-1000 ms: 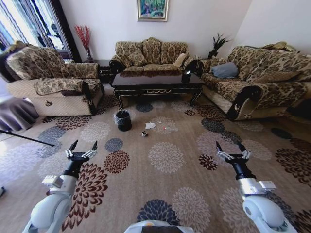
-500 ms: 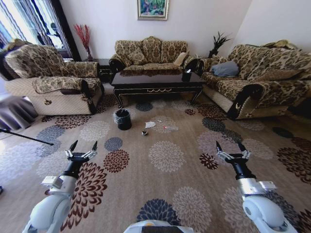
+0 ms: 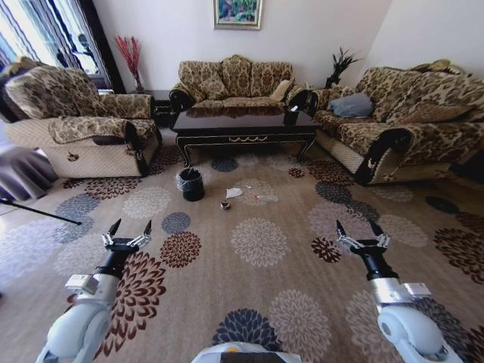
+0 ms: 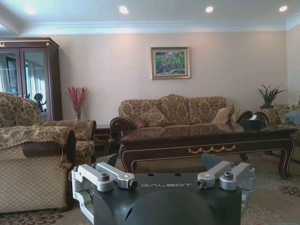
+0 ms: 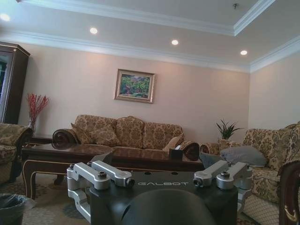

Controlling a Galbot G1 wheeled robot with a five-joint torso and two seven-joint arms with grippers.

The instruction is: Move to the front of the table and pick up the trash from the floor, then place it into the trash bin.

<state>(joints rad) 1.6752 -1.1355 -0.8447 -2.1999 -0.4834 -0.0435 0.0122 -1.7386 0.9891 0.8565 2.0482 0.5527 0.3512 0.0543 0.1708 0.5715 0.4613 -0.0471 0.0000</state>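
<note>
Head view has the left gripper [image 3: 127, 231] low at the near left and the right gripper [image 3: 361, 234] low at the near right, both held level above the carpet with fingers spread apart and nothing between them. Well beyond them, across open floor [image 3: 257, 287], the trash lies in front of the table [image 3: 246, 125]: a crumpled white paper [image 3: 234, 193], a small dark round item [image 3: 224, 206] just nearer and to its left, and a clear bottle [image 3: 266, 198] to the right of the paper. The trash bin [image 3: 190, 185] stands left of these, near the table's left front leg. By my reading the approach step is in hand and nothing has been picked up. The next move calls for closing the distance until the litter sits within an arm's reach, then lowering one open gripper over a single piece.
</note>
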